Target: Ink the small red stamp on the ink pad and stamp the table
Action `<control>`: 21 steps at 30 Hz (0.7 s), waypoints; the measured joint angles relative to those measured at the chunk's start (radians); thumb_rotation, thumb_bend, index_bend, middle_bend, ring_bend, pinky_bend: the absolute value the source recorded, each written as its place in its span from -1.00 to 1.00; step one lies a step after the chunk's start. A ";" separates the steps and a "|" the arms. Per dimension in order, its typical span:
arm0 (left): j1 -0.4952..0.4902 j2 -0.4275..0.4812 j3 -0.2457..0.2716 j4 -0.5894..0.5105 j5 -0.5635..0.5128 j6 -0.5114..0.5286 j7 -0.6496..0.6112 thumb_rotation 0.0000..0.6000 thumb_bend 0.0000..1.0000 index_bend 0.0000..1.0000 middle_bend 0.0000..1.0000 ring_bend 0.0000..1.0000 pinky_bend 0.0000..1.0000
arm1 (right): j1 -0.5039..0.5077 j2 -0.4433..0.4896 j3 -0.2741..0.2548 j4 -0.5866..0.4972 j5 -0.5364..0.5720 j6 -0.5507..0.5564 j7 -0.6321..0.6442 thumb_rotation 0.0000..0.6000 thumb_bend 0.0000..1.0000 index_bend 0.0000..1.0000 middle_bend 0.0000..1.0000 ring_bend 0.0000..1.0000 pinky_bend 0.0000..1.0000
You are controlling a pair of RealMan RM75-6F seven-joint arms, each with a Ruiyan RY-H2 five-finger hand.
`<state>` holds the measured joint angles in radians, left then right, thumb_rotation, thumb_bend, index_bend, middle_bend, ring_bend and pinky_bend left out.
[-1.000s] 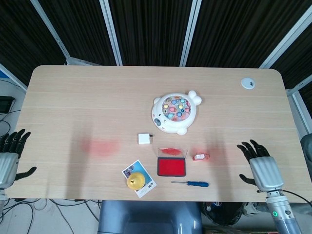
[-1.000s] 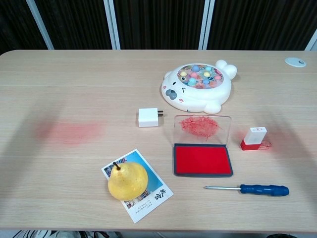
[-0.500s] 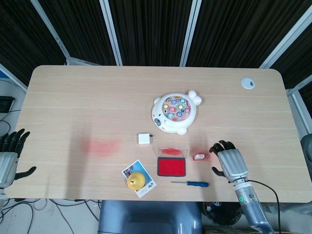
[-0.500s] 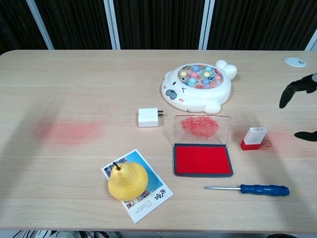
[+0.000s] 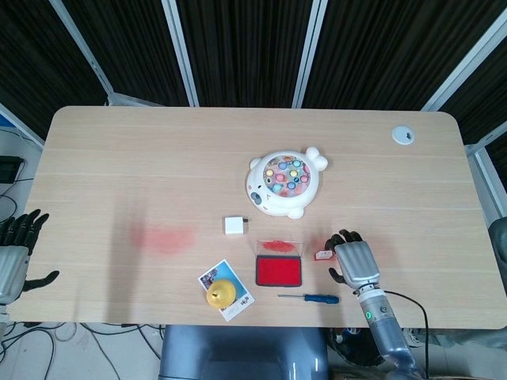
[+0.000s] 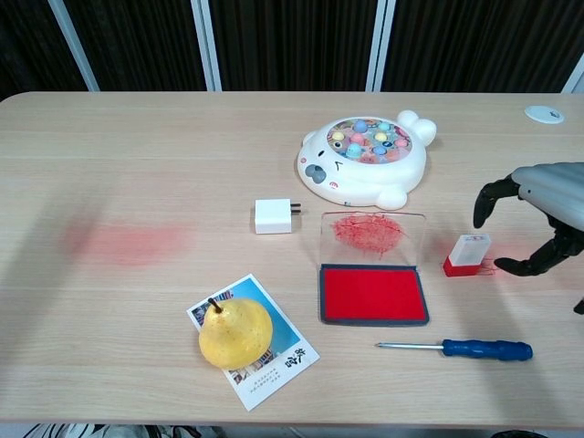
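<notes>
Head view: the small red stamp (image 5: 325, 254) stands right of the ink pad (image 5: 279, 271), just beside the spread fingertips of the empty right hand (image 5: 354, 263); the left hand (image 5: 14, 252) hangs spread off the table's left edge. Chest view: the right hand (image 6: 546, 212) arches fingers apart just right of the stamp (image 6: 468, 254), itself right of the ink pad (image 6: 373, 294).

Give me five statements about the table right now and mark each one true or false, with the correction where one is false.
1. The right hand already grips the small red stamp. False: its fingers are spread beside the stamp, which stands on the table.
2. The ink pad lies open, lid raised. True.
3. The pear rests on a photo card. True.
4. The blue-handled screwdriver lies between the ink pad and the fishing toy. False: it lies on the near side of the pad, toward the table's front edge.
5. The left hand hangs over the white charger. False: it is at the table's far left edge.
</notes>
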<state>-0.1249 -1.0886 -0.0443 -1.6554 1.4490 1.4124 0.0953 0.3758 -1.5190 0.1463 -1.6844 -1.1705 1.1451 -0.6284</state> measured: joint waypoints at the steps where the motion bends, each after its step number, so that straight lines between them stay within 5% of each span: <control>1: 0.000 0.001 0.000 -0.001 -0.001 -0.001 -0.001 1.00 -1.00 -1.00 -1.00 -1.00 -1.00 | 0.003 -0.007 0.001 0.006 0.006 -0.001 -0.002 1.00 -0.28 -0.17 -0.35 -0.60 -0.53; 21: -0.008 0.018 -0.002 -0.019 -0.029 -0.029 -0.014 1.00 -1.00 -1.00 -1.00 -1.00 -1.00 | 0.055 -0.087 0.000 0.087 0.097 -0.019 -0.031 1.00 -0.18 -0.17 -0.35 -0.60 -0.53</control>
<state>-0.1332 -1.0710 -0.0464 -1.6746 1.4200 1.3830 0.0818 0.4304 -1.6062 0.1463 -1.5970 -1.0734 1.1256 -0.6589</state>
